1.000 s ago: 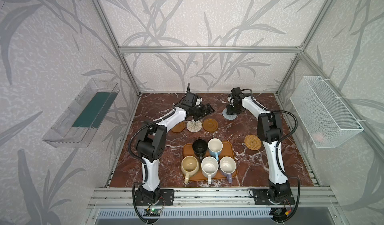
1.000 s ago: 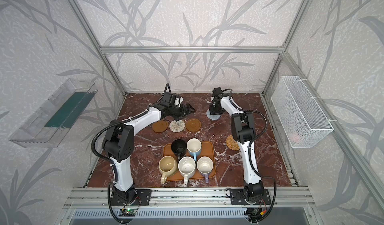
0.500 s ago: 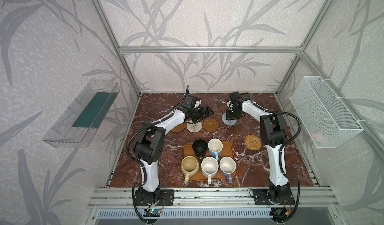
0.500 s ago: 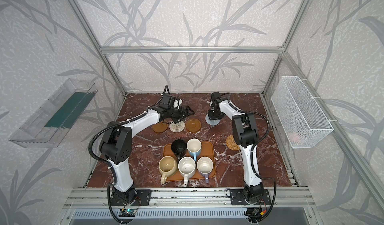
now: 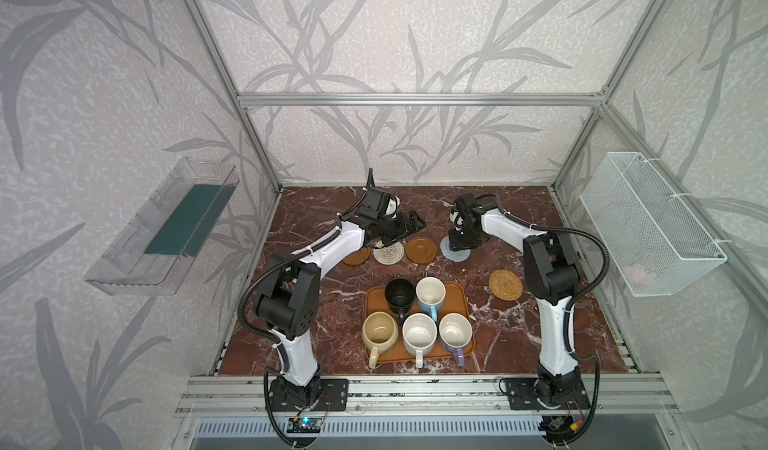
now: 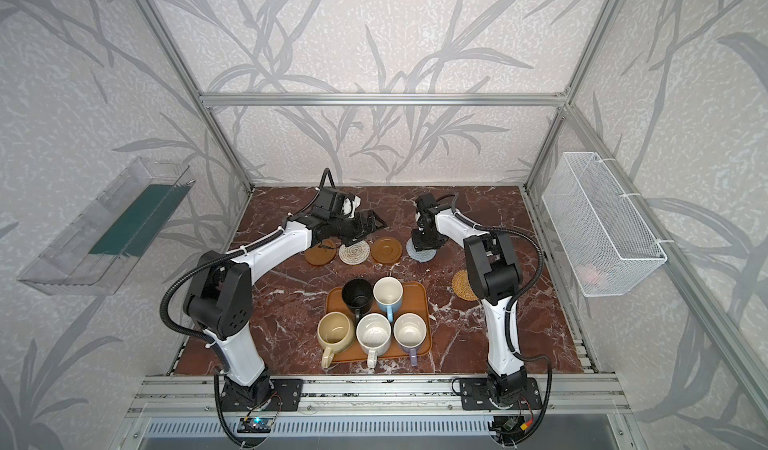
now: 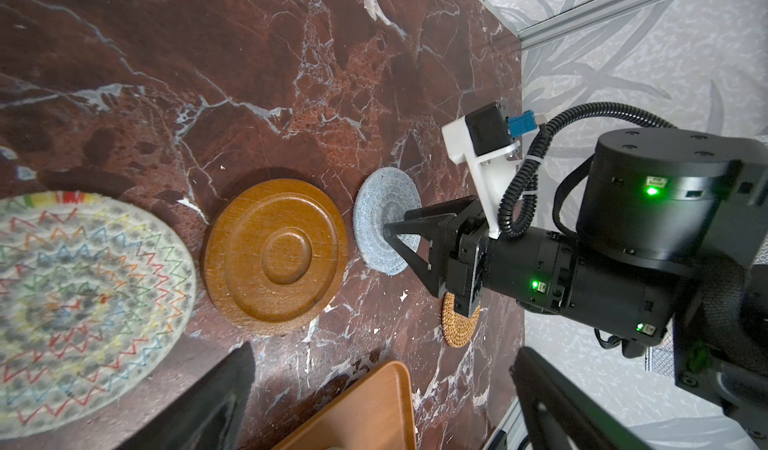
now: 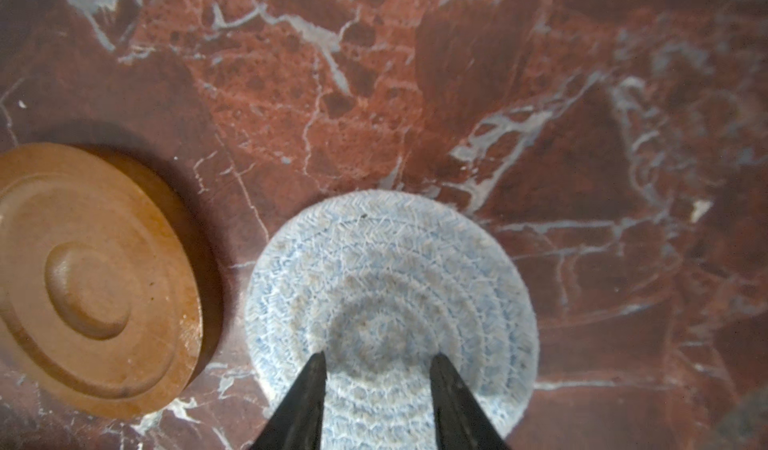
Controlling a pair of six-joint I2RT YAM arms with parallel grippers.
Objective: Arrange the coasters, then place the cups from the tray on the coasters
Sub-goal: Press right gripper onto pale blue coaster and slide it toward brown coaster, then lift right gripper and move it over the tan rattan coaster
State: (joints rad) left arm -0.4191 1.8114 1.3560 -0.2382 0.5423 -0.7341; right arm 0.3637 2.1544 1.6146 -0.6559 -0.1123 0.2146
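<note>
The grey-blue woven round coaster (image 8: 390,302) lies flat toward the back edge of the red-brown marble worktop (image 5: 519,202), beside a brown wooden coaster (image 8: 91,273). The right gripper (image 8: 376,362) hangs partly open over it (nothing clasped); the left gripper (image 5: 409,224) gapes wide, empty. Around stand grey leaf-print walls (image 5: 415,32).

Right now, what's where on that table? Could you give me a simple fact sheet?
coasters in a row: brown coaster, cream woven coaster, second brown coaster, grey-blue coaster
apart from the row: rattan coaster
tray: holds all five cups
cups on coasters: none yet
right jaws: parted, tips down on the grey-blue coaster
left jaws: wide open, empty, near the row
</note>
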